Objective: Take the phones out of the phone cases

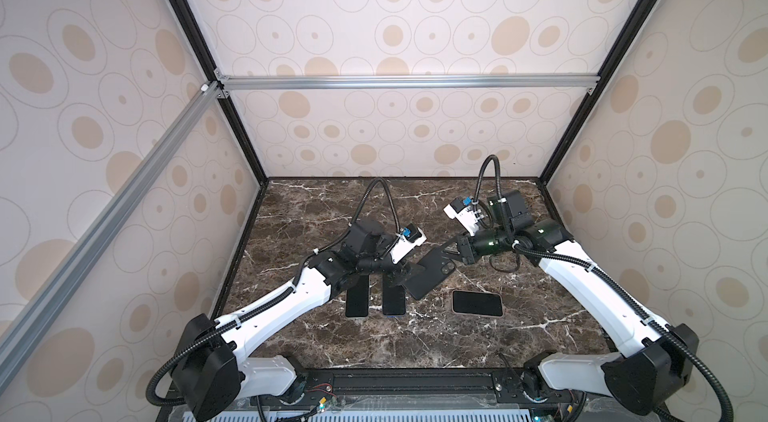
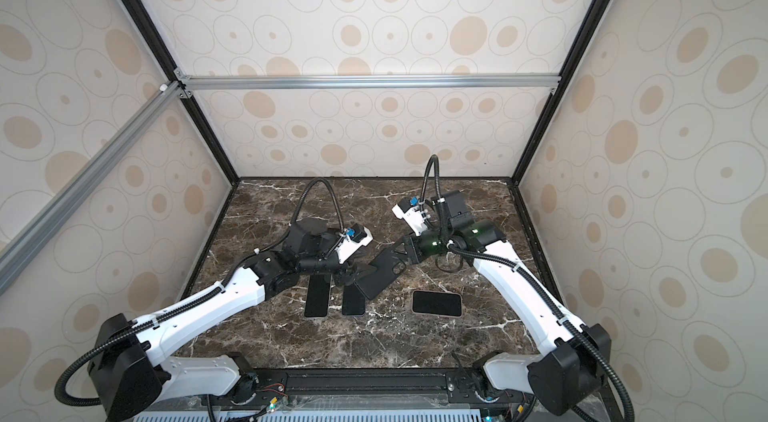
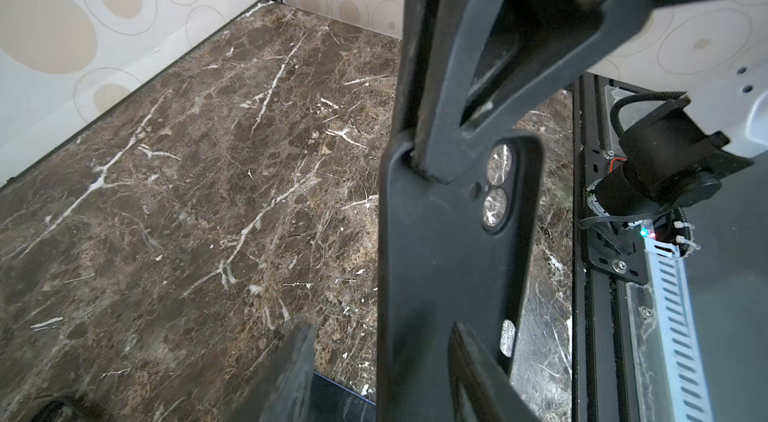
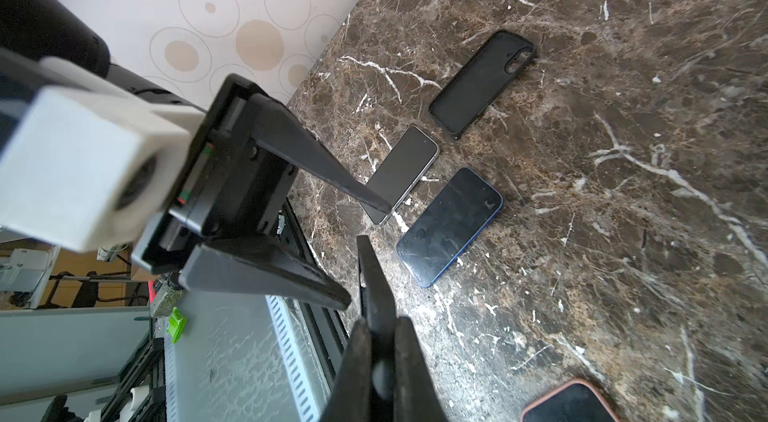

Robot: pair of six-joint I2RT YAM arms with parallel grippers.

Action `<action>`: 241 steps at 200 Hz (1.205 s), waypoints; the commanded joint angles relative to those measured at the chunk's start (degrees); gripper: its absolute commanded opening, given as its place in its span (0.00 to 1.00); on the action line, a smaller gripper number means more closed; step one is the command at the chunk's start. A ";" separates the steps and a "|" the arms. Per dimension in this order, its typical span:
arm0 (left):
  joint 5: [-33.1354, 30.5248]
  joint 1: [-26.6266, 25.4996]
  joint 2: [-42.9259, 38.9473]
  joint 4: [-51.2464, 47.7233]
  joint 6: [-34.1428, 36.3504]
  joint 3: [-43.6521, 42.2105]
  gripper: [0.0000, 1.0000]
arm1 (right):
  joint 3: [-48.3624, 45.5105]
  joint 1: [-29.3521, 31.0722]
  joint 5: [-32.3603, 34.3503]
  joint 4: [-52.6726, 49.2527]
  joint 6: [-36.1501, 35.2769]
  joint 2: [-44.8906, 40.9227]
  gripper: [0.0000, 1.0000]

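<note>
The right fingers (image 4: 353, 366) are pressed together on the far-right corner of the black phone case (image 3: 440, 266). They pinch its rim and hold it tilted in the air above the middle of the worktop (image 1: 415, 341). The left fingers (image 4: 316, 158) stand spread around the case's near-left end, one close against its back and the other apart from it, so they do not clamp it. The case is matte black with rounded corners. In the left wrist view, marble shows straight through its two lens holes and its side slot, so it reads as empty. The removal therefore looks done, with only setting the case down left. Just to its near left two bare phones lie screen-up side by side, a silver-edged phone (image 4: 405, 173) and a blue-edged phone (image 4: 451, 229); which one belongs to this case cannot be told. Further right lies a pink-rimmed phone (image 1: 477, 303), apparently in its own case.
</note>
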 commanded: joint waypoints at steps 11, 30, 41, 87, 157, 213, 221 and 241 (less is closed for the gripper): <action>-2.91 -0.85 1.04 -1.89 2.49 3.64 0.43 | 0.59 0.67 -1.95 -0.95 -1.35 0.17 0.00; -2.98 -0.93 1.22 -1.76 2.58 3.95 0.31 | 0.20 0.73 -1.22 -0.69 -1.37 0.23 0.00; -2.49 -0.99 1.34 -1.76 2.58 4.00 0.23 | 0.17 0.77 -0.73 -0.76 -1.54 0.23 0.00; -2.40 -1.12 1.80 -2.03 2.09 4.00 0.00 | 0.20 0.79 -0.27 0.69 -0.57 0.59 0.00; -16.24 5.38 9.53 2.08 -17.52 2.95 0.00 | -7.67 0.26 24.43 14.59 12.05 -0.95 0.96; -23.67 9.88 20.43 -1.58 -31.66 10.58 0.00 | -1.66 0.34 39.47 10.19 20.22 8.01 1.00; -23.44 10.78 22.19 -2.99 -33.23 12.07 0.00 | -2.10 0.28 40.87 10.51 20.62 8.31 1.00; -21.71 13.55 26.20 -5.78 -35.18 15.31 0.00 | -1.75 0.24 43.91 8.22 22.42 8.64 1.00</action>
